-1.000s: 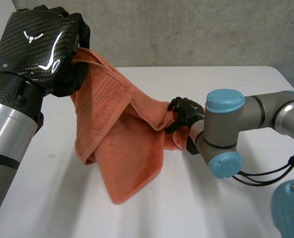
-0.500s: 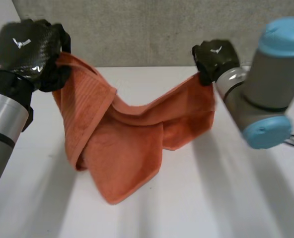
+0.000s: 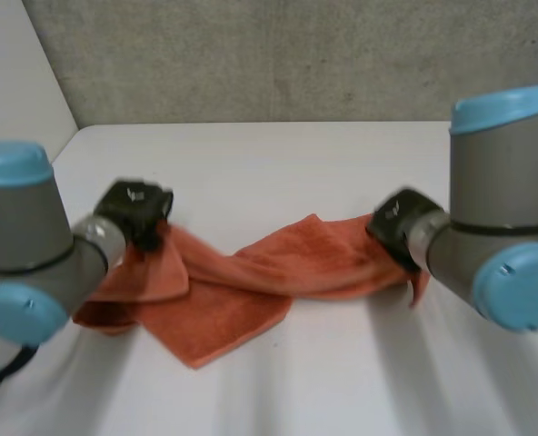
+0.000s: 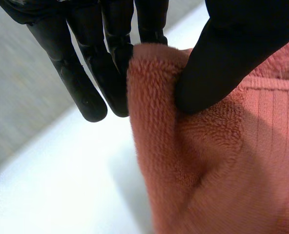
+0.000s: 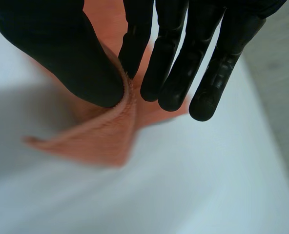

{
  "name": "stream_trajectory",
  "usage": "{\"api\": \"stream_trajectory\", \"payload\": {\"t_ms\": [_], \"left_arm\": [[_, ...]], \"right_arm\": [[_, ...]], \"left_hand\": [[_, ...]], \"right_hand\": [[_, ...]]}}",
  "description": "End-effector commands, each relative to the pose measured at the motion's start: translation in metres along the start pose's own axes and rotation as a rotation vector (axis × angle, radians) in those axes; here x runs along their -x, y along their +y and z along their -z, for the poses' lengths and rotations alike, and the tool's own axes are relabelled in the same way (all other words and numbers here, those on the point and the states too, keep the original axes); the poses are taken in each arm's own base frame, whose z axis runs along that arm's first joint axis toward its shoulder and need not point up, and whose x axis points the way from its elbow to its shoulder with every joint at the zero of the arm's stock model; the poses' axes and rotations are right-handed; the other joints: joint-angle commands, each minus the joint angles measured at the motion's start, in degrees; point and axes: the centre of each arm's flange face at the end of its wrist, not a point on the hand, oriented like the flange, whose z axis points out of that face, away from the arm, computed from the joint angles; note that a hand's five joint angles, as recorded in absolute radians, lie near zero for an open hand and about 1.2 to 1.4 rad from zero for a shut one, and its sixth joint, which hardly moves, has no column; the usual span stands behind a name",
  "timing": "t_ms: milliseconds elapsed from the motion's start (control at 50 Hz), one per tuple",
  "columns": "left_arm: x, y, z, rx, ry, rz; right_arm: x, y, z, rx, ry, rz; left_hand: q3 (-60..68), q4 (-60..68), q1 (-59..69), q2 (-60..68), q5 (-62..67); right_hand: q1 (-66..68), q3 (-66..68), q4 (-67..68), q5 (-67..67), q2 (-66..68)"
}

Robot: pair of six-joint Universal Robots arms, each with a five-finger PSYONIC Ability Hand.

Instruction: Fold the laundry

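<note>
White table (image 3: 278,154), one orange towel (image 3: 237,295). I log two thumb-and-finger pinches on it: left hand (image 3: 137,211) nine o'clock, right hand (image 3: 398,225) three.

White table (image 3: 278,173), grey speckled concrete wall (image 3: 278,54) behind; pale panel (image 3: 14,82) at left
</note>
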Motion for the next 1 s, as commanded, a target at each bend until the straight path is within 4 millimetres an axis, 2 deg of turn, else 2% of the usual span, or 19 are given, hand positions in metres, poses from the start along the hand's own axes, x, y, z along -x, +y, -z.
{"api": "stream_trajectory", "payload": {"t_ms": [20, 60, 80, 120, 140, 180, 220, 280, 320, 360, 380, 440, 460, 520, 540, 620, 740, 880, 1000], "left_arm": [[0.054, -0.111, -0.021, -0.444, -0.205, -0.055], [0.068, -0.141, -0.014, -0.583, -0.272, -0.068], [0.079, -0.167, -0.002, -0.717, -0.334, -0.083], [0.087, -0.186, 0.009, -0.829, -0.383, -0.09], [0.091, -0.197, 0.017, -0.898, -0.409, -0.087], [0.089, -0.196, 0.018, -0.9, -0.405, -0.083], [0.085, -0.173, 0.015, -0.815, -0.364, -0.054], [0.081, -0.147, 0.009, -0.72, -0.33, -0.024], [0.073, -0.118, 0.005, -0.614, -0.289, 0.005], [0.069, -0.108, 0.004, -0.577, -0.273, 0.012], [0.056, -0.08, 0.003, -0.482, -0.221, 0.024], [0.043, -0.054, 0.004, -0.401, -0.165, 0.033], [0.035, -0.036, 0.006, -0.351, -0.134, 0.038], [0.024, -0.011, 0.011, -0.279, -0.089, 0.042], [0.017, 0.004, 0.014, -0.238, -0.058, 0.048], [-0.001, 0.03, 0.021, -0.16, 0.013, 0.06], [-0.011, 0.051, 0.022, -0.08, 0.048, 0.077], [-0.013, 0.057, 0.025, -0.025, 0.059, 0.09], [-0.016, 0.057, 0.03, -0.008, 0.072, 0.105]], "right_arm": [[-0.101, -0.093, -0.01, -0.455, 0.475, -0.148], [-0.136, -0.115, 0.005, -0.648, 0.622, -0.275], [-0.145, -0.122, 0.014, -0.713, 0.659, -0.304], [-0.163, -0.133, 0.042, -0.83, 0.722, -0.359], [-0.172, -0.139, 0.069, -0.906, 0.75, -0.386], [-0.173, -0.138, 0.086, -0.931, 0.746, -0.376], [-0.161, -0.126, 0.085, -0.903, 0.685, -0.348], [-0.136, -0.108, 0.064, -0.838, 0.58, -0.323], [-0.111, -0.089, 0.05, -0.765, 0.486, -0.315], [-0.103, -0.083, 0.047, -0.735, 0.458, -0.313], [-0.095, -0.076, 0.044, -0.706, 0.432, -0.311], [-0.052, -0.038, 0.028, -0.532, 0.304, -0.289], [-0.052, -0.037, 0.028, -0.531, 0.304, -0.289], [-0.023, -0.005, 0.018, -0.397, 0.221, -0.268], [-0.018, 0.002, 0.016, -0.368, 0.205, -0.266], [0.003, 0.032, 0.003, -0.25, 0.138, -0.268], [0.015, 0.044, 0.001, -0.205, 0.097, -0.286], [0.027, 0.052, 0.006, -0.18, 0.067, -0.298], [0.021, 0.051, 0.01, -0.195, 0.079, -0.394]], "left_hand": [[11.7, 11.5, 15.6, 11.3, 15.7], [11.7, 11.5, 15.6, 11.3, 15.7], [11.7, 11.5, 15.6, 11.3, 15.7], [11.7, 11.5, 15.6, 11.3, 15.7], [11.7, 11.5, 15.6, 11.3, 15.7], [11.7, 11.5, 15.6, 11.3, 15.7], [11.7, 11.5, 15.6, 11.3, 15.7], [11.7, 11.5, 15.6, 11.3, 15.7], [11.7, 11.5, 15.6, 11.3, 15.7], [11.7, 11.5, 15.6, 11.3, 15.7], [11.7, 11.5, 15.6, 11.3, 15.7], [11.7, 11.5, 15.6, 11.3, 15.7], [11.7, 11.5, 15.6, 11.3, 15.7], [11.7, 11.5, 15.6, 11.3, 15.7], [11.7, 11.5, 15.6, 11.3, 15.7], [11.7, 11.5, 15.6, 11.3, 15.7], [10.8, 10.5, 14.6, 10.3, 14.7], [-15.3, -15.6, -11.4, -15.8, -11.4], [-32.1, -32.4, -28.2, -32.6, -28.2]], "right_hand": [[24.3, 12.5, 11.9, 13.6, 13.2], [24.3, 12.5, 11.9, 13.6, 13.2], [24.3, 12.5, 11.9, 13.6, 13.2], [24.3, 12.5, 11.9, 13.6, 13.2], [24.3, 12.5, 11.9, 13.6, 13.2], [24.3, 12.5, 11.9, 13.6, 13.2], [24.3, 12.5, 11.9, 13.6, 13.2], [24.3, 12.5, 11.9, 13.6, 13.2], [24.3, 12.5, 11.9, 13.6, 13.2], [24.3, 12.5, 11.9, 13.6, 13.2], [24.3, 12.5, 11.9, 13.6, 13.2], [24.3, 12.5, 11.9, 13.6, 13.2], [24.3, 12.5, 11.9, 13.6, 13.2], [24.3, 12.5, 11.9, 13.6, 13.2], [24.3, 12.5, 11.9, 13.6, 13.2], [24.3, 12.5, 11.9, 13.6, 13.2], [24.3, 12.5, 11.9, 13.6, 13.2], [24.3, 12.5, 11.9, 13.6, 13.2], [24.3, 12.5, 11.9, 13.6, 13.2]]}}
